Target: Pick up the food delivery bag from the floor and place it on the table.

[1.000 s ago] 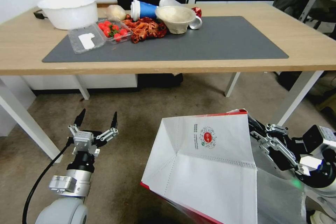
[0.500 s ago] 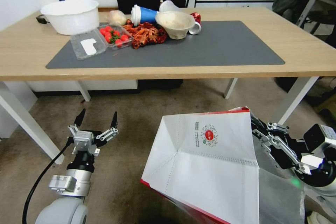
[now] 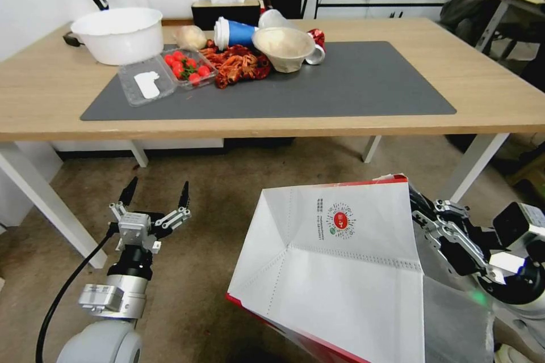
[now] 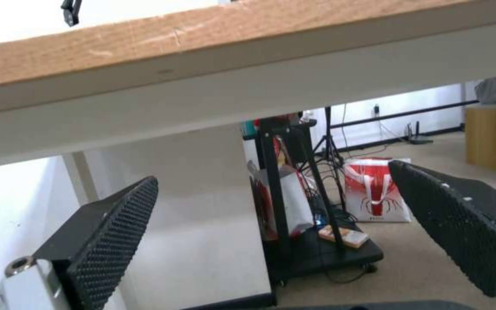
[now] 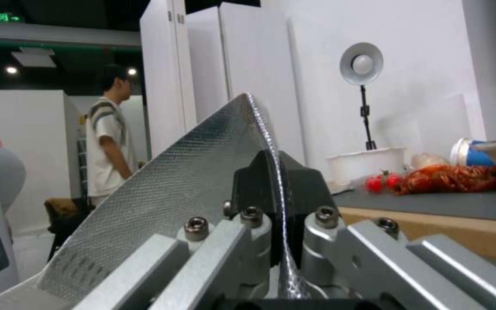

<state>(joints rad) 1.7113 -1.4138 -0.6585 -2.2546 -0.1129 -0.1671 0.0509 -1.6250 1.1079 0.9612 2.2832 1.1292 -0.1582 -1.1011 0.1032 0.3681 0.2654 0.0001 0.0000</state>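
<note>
A: Lower left of the head view: left gripper (image 3: 156,195), fingers spread wide, holding nothing, above the floor (image 3: 227,193).

B: Lower right: right gripper (image 3: 423,212), closed on the foil edge of the one food delivery bag (image 3: 335,272), which hangs off the floor. The table (image 3: 499,91) lies ahead and above, so the right arm carries. Two grippers, one bag.
</note>
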